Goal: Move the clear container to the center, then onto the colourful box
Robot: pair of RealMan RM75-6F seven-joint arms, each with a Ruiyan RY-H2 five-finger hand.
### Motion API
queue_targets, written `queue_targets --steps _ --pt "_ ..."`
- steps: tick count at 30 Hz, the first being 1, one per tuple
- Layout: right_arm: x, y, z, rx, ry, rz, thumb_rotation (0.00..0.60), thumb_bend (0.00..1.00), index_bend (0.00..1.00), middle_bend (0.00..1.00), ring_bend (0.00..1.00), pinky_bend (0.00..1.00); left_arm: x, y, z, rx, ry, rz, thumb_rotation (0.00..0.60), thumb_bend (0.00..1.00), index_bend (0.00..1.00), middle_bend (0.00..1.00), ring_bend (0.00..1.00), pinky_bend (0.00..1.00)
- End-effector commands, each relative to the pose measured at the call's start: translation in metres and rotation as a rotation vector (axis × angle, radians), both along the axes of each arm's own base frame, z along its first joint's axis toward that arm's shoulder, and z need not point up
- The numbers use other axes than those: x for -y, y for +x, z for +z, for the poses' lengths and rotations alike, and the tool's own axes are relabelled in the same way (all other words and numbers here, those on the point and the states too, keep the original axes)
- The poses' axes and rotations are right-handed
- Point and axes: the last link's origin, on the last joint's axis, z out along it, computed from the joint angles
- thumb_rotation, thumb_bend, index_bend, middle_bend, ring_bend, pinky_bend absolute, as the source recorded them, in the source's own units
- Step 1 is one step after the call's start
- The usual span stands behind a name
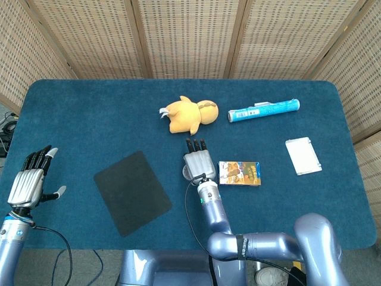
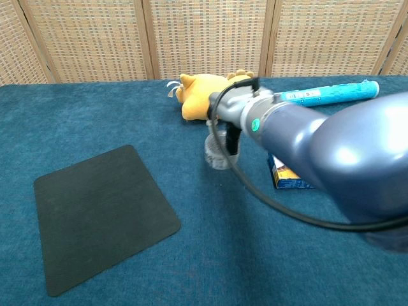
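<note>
My right hand (image 1: 198, 162) grips the small clear container (image 2: 217, 153) from above. The container hangs a little above the blue cloth, just left of the colourful box (image 1: 239, 173). In the chest view the hand (image 2: 231, 113) and forearm cover most of the box (image 2: 288, 176), leaving only its near corner showing. In the head view the hand hides nearly all of the container. At the table's left edge my left hand (image 1: 30, 182) is raised with its fingers spread and nothing in it.
A yellow plush toy (image 1: 189, 115) lies behind the hand. A blue-and-white tube (image 1: 264, 110) lies to its right, and a white card (image 1: 303, 155) lies at the far right. A black mat (image 1: 132, 190) lies front left. Woven screens close off the back.
</note>
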Motion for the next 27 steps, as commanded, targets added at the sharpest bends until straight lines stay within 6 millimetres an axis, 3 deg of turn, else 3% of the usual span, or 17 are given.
queue_targets --steps 1,16,27 --pt "0.003 -0.017 0.015 -0.021 -0.031 -0.025 0.600 0.00 0.59 0.00 0.00 0.04 0.001 0.001 0.000 -0.004 0.001 -0.005 0.600 0.25 0.00 0.00 0.00 0.00" --pt "0.008 -0.106 0.058 -0.019 -0.079 -0.169 0.600 0.00 0.59 0.00 0.00 0.04 0.004 0.005 0.000 -0.024 0.014 -0.006 0.600 0.25 0.00 0.00 0.00 0.00" --pt "0.007 -0.126 0.066 0.003 -0.075 -0.186 0.600 0.00 0.59 0.00 0.00 0.04 0.004 0.005 -0.003 -0.035 0.008 0.002 0.600 0.26 0.00 0.00 0.00 0.00"
